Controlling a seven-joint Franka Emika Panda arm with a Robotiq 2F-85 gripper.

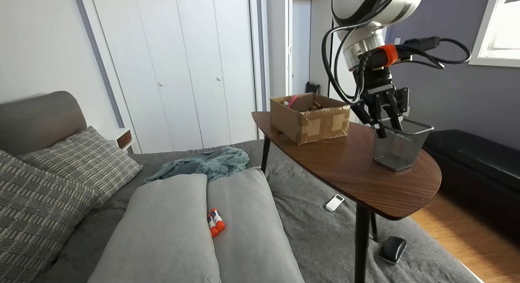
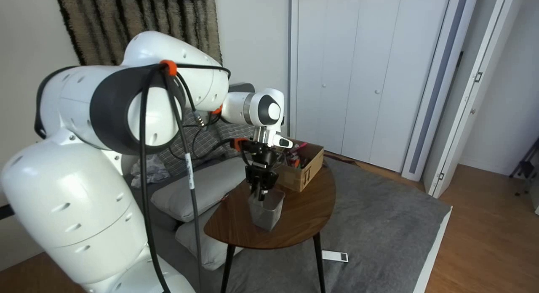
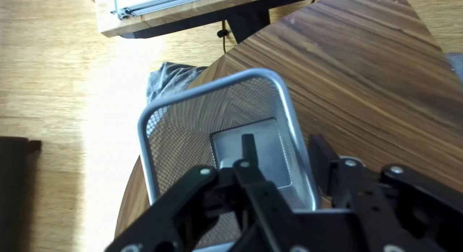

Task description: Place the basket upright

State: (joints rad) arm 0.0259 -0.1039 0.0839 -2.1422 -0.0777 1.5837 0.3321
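Observation:
The grey wire-mesh basket point(image 1: 402, 151) stands upright with its rim up near one end of the brown wooden table point(image 1: 337, 165). It also shows in an exterior view point(image 2: 266, 215) and in the wrist view point(image 3: 202, 91), where its inside looks empty apart from a finger. My gripper point(image 1: 388, 127) is at the basket's rim, pointing down; it shows in an exterior view point(image 2: 258, 195) too. In the wrist view the gripper point(image 3: 283, 141) is open. One finger is inside the basket, the other outside, with the rim between them and a gap beside the inner finger.
A cardboard box point(image 1: 325, 124) with several items stands on the table beyond the basket. A black bench point(image 1: 479, 161) is near the table's end. Grey cushions point(image 1: 162, 234) lie on the bed with two glue sticks point(image 1: 218, 220). A wooden desk point(image 3: 181, 15) shows in the wrist view.

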